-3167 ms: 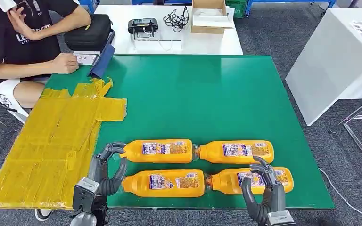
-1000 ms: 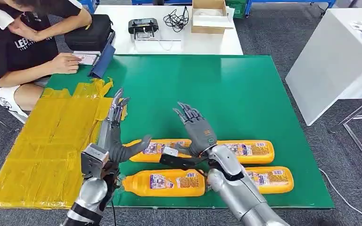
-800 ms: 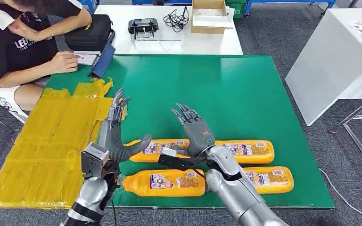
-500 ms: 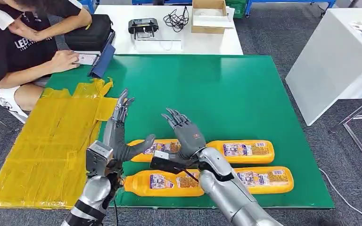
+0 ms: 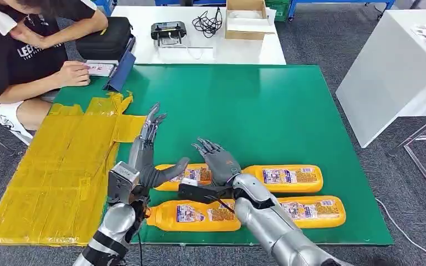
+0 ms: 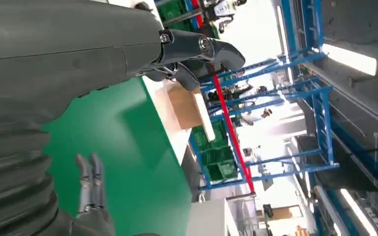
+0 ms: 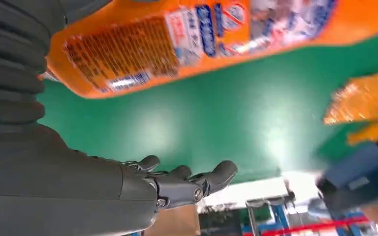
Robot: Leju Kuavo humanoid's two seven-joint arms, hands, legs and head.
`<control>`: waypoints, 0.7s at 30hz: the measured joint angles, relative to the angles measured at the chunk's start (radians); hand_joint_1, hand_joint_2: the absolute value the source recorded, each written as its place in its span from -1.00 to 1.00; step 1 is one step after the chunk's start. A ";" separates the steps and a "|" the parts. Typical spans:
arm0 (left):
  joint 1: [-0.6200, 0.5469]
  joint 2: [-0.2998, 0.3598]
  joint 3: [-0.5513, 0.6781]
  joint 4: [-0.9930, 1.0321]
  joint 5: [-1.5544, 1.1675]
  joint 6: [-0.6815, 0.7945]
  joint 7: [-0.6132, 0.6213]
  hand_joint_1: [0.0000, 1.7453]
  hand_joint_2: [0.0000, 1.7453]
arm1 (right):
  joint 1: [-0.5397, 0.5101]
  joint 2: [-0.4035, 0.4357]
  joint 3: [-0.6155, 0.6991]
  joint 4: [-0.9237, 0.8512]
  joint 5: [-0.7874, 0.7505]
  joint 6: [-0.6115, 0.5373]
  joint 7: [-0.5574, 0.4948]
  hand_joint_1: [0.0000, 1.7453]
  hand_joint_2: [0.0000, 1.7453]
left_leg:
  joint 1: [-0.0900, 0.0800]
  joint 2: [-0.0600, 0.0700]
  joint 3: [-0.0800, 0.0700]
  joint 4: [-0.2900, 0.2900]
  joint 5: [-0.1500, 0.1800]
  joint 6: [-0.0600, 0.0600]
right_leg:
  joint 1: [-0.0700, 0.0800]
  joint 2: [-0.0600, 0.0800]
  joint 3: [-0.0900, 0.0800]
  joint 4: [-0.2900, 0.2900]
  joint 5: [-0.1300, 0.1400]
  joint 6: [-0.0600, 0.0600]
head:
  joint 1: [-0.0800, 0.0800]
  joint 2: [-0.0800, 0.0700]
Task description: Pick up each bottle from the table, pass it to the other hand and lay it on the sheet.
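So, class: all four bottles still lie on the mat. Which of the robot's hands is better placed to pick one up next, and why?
Probably the right hand: it hovers open directly over the far-left bottle. The left hand is raised beside it, fingers pointing away, nearer the yellow sheet.

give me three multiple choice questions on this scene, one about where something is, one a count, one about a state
1. Where does the yellow sheet lie?
A. along the green table's left side
B. on the white table
C. on the floor

2. How many orange bottles lie on the green table?
A. two
B. four
C. six

3. How are the robot's hands?
A. both grip bottles
B. both open, holding nothing
C. the right hand holds the sheet

Answers:
1 A, the sheet covers the green table's left edge near the seated person.
2 B, two rows of two; one is at the front left.
3 B, the left hand and the right hand have spread fingers above the bottles.
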 measured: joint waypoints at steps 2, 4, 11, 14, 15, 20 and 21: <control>-0.007 -0.003 -0.003 0.008 0.000 0.000 0.000 -1.00 1.00 | -0.017 0.003 0.010 0.034 0.003 0.010 0.006 -1.00 1.00 | 0.000 0.000 0.000 0.000 0.000 0.000 | 0.000 0.000 0.000 0.000 0.000 0.000 | 0.000 0.000; -0.013 -0.005 -0.003 0.013 0.007 0.000 -0.001 -1.00 1.00 | -0.026 0.006 0.012 0.057 0.003 0.013 0.013 -1.00 1.00 | 0.000 0.000 0.000 0.000 0.000 0.000 | 0.000 0.000 0.000 0.000 0.000 0.000 | 0.000 0.000; -0.024 -0.005 0.008 0.017 0.010 0.074 -0.031 -1.00 1.00 | -0.037 0.008 0.018 0.122 0.004 -0.018 -0.009 -1.00 1.00 | 0.000 0.000 0.000 0.000 0.000 0.000 | 0.000 0.000 0.000 0.000 0.000 0.000 | 0.000 0.000; -0.029 -0.005 0.038 0.017 -0.021 0.158 -0.050 -1.00 1.00 | -0.037 0.008 0.019 0.138 0.008 -0.037 -0.012 -1.00 1.00 | 0.000 0.000 0.000 0.000 0.000 0.000 | 0.000 0.000 0.000 0.000 0.000 0.000 | 0.000 0.000; -0.030 -0.005 0.050 0.016 -0.028 0.186 -0.053 -1.00 1.00 | -0.037 0.008 0.019 0.141 0.008 -0.044 -0.012 -1.00 1.00 | 0.000 0.000 0.000 0.000 0.000 0.000 | 0.000 0.000 0.000 0.000 0.000 0.000 | 0.000 0.000; -0.032 0.001 0.127 0.005 -0.042 0.262 -0.061 -1.00 1.00 | -0.036 0.006 0.019 0.157 0.008 -0.061 -0.019 -1.00 1.00 | 0.000 0.000 0.000 0.000 0.000 0.000 | 0.000 0.000 0.000 0.000 0.000 0.000 | 0.000 0.000; -0.032 0.002 0.139 0.003 -0.038 0.266 -0.061 -1.00 1.00 | -0.036 0.006 0.019 0.160 0.008 -0.063 -0.019 -1.00 1.00 | 0.000 0.000 0.000 0.000 0.000 0.000 | 0.000 0.000 0.000 0.000 0.000 0.000 | 0.000 0.000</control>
